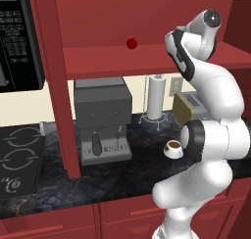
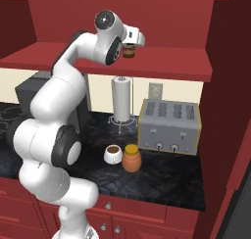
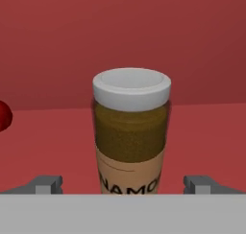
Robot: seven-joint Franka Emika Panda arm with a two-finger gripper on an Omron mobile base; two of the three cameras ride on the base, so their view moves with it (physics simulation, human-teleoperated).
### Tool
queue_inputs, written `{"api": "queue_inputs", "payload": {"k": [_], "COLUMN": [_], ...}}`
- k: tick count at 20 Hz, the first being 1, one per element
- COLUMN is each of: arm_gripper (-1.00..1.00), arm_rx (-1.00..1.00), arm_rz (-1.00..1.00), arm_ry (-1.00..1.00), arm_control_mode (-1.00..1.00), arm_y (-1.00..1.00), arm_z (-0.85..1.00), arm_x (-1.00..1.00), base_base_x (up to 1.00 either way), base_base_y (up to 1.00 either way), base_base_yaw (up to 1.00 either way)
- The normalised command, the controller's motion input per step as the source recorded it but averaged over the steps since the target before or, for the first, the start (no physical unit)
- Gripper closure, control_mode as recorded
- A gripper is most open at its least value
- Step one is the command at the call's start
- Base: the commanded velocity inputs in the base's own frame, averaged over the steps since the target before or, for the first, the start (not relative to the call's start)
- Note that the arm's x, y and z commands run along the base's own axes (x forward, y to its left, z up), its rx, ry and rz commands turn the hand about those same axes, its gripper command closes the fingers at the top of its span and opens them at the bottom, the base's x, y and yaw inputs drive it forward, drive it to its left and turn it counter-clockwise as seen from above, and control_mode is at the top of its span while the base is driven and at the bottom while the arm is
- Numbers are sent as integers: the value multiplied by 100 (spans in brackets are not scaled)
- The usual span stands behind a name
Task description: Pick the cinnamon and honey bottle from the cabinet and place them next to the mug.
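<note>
Hand view: the cinnamon (image 3: 131, 132) stands upright at centre frame on the red shelf board of the cabinet (image 3: 202, 137), directly ahead of the gripper (image 3: 124, 184). The two fingertips (image 3: 48, 184) sit at the lower left and lower right, spread wide, one on each side of the jar's base and not touching it. A red ball (image 3: 4, 115) lies at the left edge.

Right base view: the arm reaches to the upper centre, the hand meeting the cinnamon (image 2: 129, 51) on the shelf. Below, on the dark counter (image 2: 166, 177), the honey bottle (image 2: 131, 158) stands just beside the mug (image 2: 112, 154), in front of the toaster (image 2: 169, 127).
</note>
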Motion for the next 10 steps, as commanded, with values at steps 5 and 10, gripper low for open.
{"api": "queue_inputs", "payload": {"k": [5,10], "arm_gripper": [-100,-100], "arm_rx": [0,0], "arm_rz": [0,0], "arm_ry": [0,0], "arm_control_mode": [-100,-100], "arm_y": [0,0], "arm_z": [0,0], "arm_x": [11,12], "base_base_x": [0,0], "base_base_y": [0,0], "base_base_yaw": [0,0]}}
